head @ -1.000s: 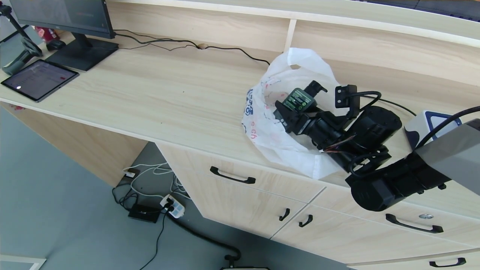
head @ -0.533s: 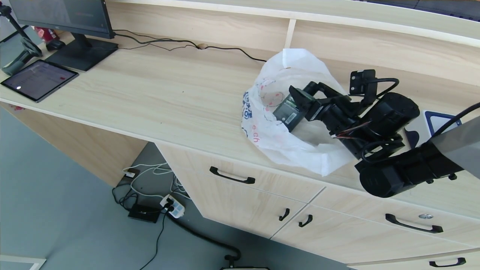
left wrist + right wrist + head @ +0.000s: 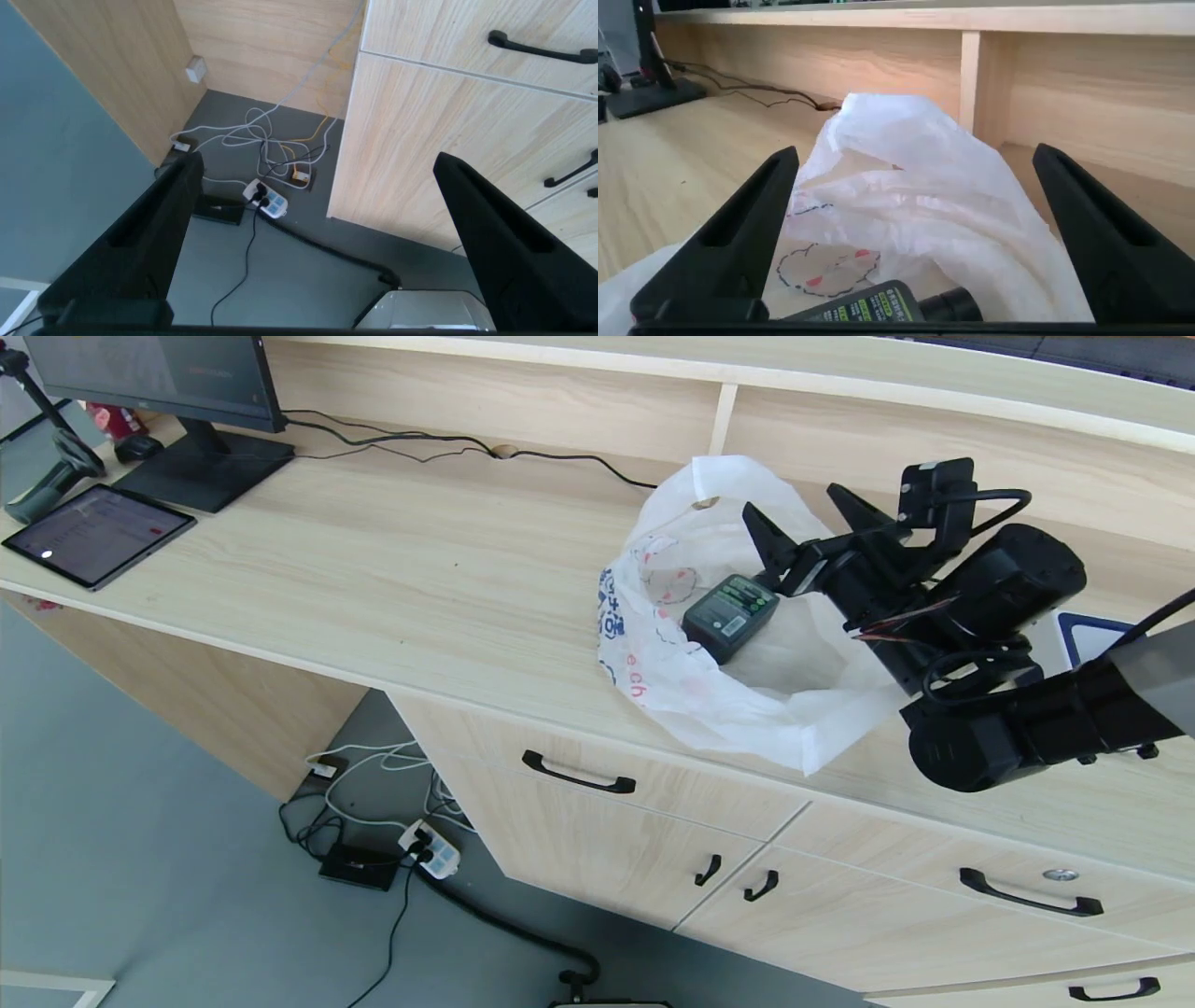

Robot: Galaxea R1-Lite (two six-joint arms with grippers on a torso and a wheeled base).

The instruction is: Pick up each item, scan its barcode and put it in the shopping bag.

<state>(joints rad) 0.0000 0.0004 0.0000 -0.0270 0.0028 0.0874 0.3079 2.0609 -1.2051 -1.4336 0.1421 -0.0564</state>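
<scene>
A white shopping bag (image 3: 709,691) lies open on the wooden counter, also seen in the right wrist view (image 3: 906,177). Inside it rests a dark box-shaped item with a green label (image 3: 730,616), its end showing in the right wrist view (image 3: 878,306). My right gripper (image 3: 803,523) hangs open just above and behind the item, over the bag's mouth, with nothing between its fingers (image 3: 738,243). My left gripper (image 3: 318,243) is open and low beside the counter, looking down at the floor and the drawer fronts.
A monitor (image 3: 159,373), a tablet (image 3: 98,534) and a handheld scanner (image 3: 47,476) sit at the counter's far left. A white and blue device (image 3: 1083,644) stands right of the bag. Drawers with black handles (image 3: 579,773) are below; cables and a power strip (image 3: 266,198) lie on the floor.
My right gripper has stayed open, and the dark item lies in the bag. The gripper has risen and drawn back toward the counter's rear.
</scene>
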